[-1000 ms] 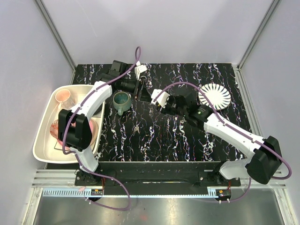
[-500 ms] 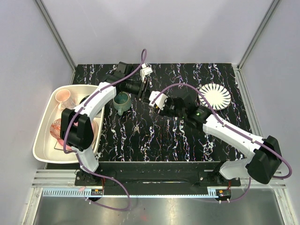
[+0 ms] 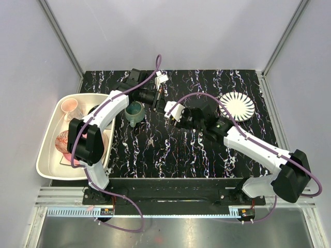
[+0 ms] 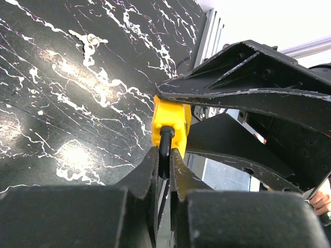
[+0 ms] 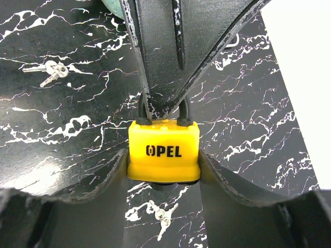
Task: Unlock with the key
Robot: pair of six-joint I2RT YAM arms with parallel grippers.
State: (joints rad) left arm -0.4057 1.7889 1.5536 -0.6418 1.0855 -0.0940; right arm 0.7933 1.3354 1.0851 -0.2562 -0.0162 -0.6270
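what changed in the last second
The left gripper edged slightly rightward and shut on the black shackle of the yellow padlock. The right gripper kept its hold on the padlock body; green mug and white ribbed plate stayed put.

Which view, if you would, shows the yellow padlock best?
Right wrist: the padlock faces it, lettering and shackle plain. Left wrist shows only its side; the top view barely shows it.

Padlock (image 5: pixel 163 155) cased in smooth, satin yellow plastic, its shackle (image 4: pixel 165 147) sleeved in dull black; silvery metal keys (image 5: pixel 49 70) on a glossy, white-veined black table (image 4: pixel 62 103); matt black fingers (image 5: pixel 155 51), edges scuffed pale.
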